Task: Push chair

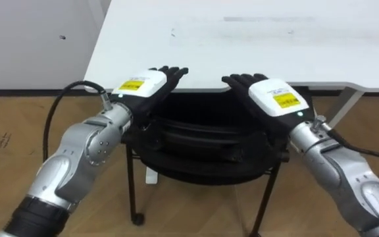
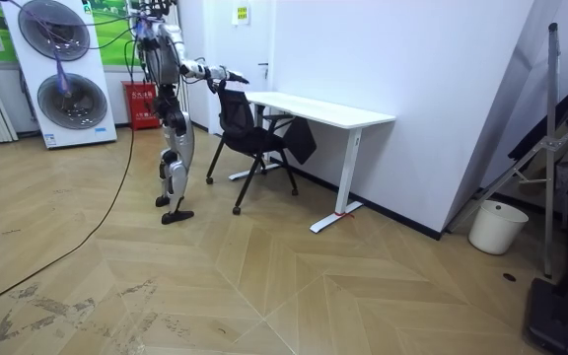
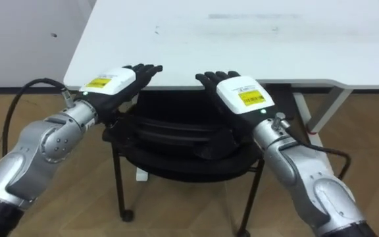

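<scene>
A black chair (image 1: 199,155) on thin black legs stands right in front of me, its seat partly under the near edge of the white desk (image 1: 255,39). My left hand (image 1: 149,87) and right hand (image 1: 268,94) both rest flat on the top of the chair's backrest, fingers straight and pointing toward the desk. The backrest top is hidden under my hands only at its two ends. In the room view I stand upright behind the chair (image 2: 249,138) with both arms stretched forward to it, the desk (image 2: 323,110) just beyond.
A white wall runs behind the desk. The desk's white leg (image 1: 347,105) shows at the right. Wooden floor lies on both sides of the chair. In the room view, white machines (image 2: 62,69) stand behind me and a white bin (image 2: 497,227) sits far right.
</scene>
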Tool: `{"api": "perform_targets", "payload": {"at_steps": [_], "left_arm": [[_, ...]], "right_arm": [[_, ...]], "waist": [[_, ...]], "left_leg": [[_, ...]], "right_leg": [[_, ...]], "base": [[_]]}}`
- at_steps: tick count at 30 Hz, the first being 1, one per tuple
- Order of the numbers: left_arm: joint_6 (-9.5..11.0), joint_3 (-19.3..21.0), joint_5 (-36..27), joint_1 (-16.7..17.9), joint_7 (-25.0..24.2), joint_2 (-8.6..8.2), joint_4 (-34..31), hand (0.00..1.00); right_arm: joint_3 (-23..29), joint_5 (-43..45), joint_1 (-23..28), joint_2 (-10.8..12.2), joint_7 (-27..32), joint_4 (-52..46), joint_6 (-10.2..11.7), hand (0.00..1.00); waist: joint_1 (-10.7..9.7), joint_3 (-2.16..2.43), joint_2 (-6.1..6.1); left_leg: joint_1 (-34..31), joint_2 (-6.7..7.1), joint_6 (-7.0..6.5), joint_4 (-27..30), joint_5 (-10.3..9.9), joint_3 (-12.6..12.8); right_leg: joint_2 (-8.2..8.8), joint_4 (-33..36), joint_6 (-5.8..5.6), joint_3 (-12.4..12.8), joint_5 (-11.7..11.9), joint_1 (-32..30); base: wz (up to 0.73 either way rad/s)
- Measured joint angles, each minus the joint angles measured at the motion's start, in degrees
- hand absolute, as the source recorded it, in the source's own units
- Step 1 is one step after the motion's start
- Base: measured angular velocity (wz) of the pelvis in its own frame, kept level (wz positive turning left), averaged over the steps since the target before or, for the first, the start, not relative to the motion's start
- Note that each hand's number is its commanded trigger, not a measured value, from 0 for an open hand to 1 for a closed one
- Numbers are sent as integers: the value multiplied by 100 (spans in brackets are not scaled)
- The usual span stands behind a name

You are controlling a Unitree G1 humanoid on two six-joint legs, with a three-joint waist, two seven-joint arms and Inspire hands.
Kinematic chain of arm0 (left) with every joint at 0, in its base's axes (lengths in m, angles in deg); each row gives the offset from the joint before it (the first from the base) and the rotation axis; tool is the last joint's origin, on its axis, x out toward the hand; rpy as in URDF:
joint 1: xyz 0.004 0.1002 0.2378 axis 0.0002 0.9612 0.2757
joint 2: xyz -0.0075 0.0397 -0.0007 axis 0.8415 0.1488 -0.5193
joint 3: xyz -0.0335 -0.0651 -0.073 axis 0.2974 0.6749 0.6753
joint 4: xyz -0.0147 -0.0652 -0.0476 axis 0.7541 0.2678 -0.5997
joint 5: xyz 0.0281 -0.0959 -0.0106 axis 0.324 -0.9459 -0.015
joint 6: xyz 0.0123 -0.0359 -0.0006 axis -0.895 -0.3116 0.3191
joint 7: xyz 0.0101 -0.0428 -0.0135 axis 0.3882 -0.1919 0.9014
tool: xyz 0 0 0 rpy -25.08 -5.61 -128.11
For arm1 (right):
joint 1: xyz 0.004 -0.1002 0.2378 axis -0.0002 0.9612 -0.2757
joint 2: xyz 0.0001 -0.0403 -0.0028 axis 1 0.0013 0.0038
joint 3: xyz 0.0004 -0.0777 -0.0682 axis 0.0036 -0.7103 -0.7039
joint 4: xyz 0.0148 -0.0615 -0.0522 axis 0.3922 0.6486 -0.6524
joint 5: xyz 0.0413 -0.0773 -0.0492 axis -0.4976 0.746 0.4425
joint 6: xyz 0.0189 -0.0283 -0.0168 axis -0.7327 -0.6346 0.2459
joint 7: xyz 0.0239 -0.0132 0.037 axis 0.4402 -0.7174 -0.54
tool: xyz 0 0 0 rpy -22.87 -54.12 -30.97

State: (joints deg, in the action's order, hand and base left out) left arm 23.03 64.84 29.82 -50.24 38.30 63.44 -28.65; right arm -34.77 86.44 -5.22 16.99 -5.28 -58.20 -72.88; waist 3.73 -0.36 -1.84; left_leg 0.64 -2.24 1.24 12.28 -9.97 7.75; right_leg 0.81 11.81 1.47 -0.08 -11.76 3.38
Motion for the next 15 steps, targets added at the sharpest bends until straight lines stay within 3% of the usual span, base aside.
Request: {"api": "perform_targets", "payload": {"at_steps": [3,4,5,7,10,13,15], "left_arm": [[347,694,175,271,2,132,-295,0],[393,982,173,271,24,277,-385,0],[402,1125,155,272,117,340,-444,0],[323,2026,144,271,743,337,-924,0],[311,3014,112,364,1352,373,-1408,0],[241,3405,94,574,1772,361,-1456,0],[153,3584,91,929,2117,302,-1420,0]], "right_arm": [[813,90,401,-20,143,-467,272,0],[1150,88,421,-9,438,-478,208,0],[1358,75,421,-1,581,-480,174,0],[2119,-170,416,16,1115,-521,17,0],[2758,-636,430,12,1693,-536,-10,0],[3046,-1012,448,12,2066,-518,-66,0],[3237,-1243,495,13,2449,-472,-83,0]], "waist": [[21,1,-1],[10,2,3],[21,2,4],[-2,15,-22],[-66,47,9],[-189,72,60],[-243,63,102]], "left_leg": [[25,-5,5,-21,6,3],[75,-4,9,-39,8,3],[100,-4,10,-49,9,2],[173,-1,9,-57,8,-4],[288,14,8,-98,7,40],[318,20,8,-104,7,77],[393,20,8,-142,7,95]], "right_leg": [[-11,-32,7,3,15,58],[-12,-37,6,2,15,66],[-17,-41,6,-6,15,89],[-18,-129,2,-25,41,196],[-8,-142,-5,-58,37,269],[-7,-138,-11,-53,33,293],[-9,-207,-12,-39,33,358]], "base": [[-1],[0],[4],[2],[-9],[-3],[-5]]}}
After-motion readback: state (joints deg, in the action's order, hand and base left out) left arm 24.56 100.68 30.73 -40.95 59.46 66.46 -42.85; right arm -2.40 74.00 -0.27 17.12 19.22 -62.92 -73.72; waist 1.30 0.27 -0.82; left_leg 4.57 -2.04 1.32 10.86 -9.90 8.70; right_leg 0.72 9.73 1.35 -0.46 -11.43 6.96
